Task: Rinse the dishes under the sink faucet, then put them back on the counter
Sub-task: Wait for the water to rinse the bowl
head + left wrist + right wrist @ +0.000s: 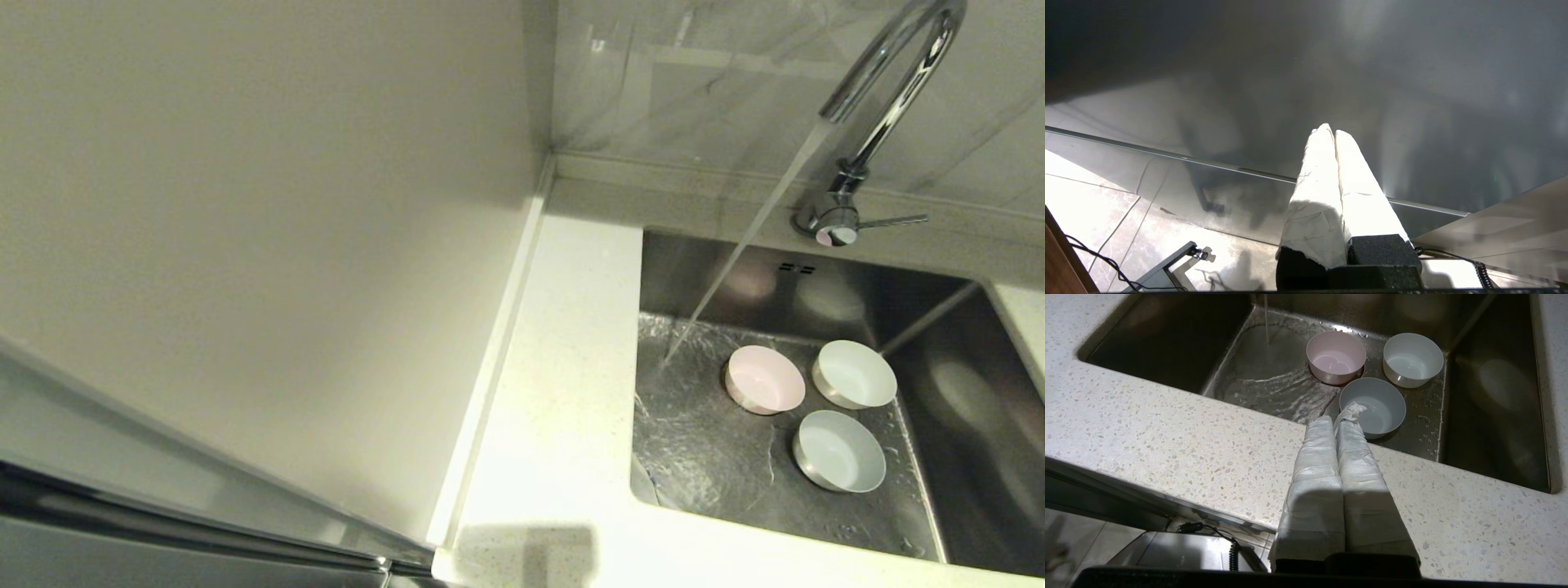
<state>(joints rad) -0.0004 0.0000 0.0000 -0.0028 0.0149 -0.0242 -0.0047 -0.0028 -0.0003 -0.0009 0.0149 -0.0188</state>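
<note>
Three small bowls stand upright on the floor of the steel sink (pixel 702 465): a pale pink bowl (pixel 765 379) (pixel 1336 357), a white bowl (pixel 855 374) (pixel 1413 355) behind to its right, and a pale bluish bowl (pixel 839 451) (pixel 1376 404) nearest the front. Water streams from the chrome faucet (pixel 886 73) onto the sink floor left of the pink bowl. My right gripper (pixel 1336 421) is shut and empty, hovering over the counter's front strip (pixel 1188 437), short of the bluish bowl. My left gripper (pixel 1331 132) is shut and empty, low beside a steel cabinet front. Neither arm shows in the head view.
The faucet's thin lever (pixel 894 220) points right. The white speckled counter (pixel 563 367) runs along the sink's left side and front. An off-white wall panel (pixel 245 204) rises on the left. A steel edge (pixel 163 490) crosses the lower left corner.
</note>
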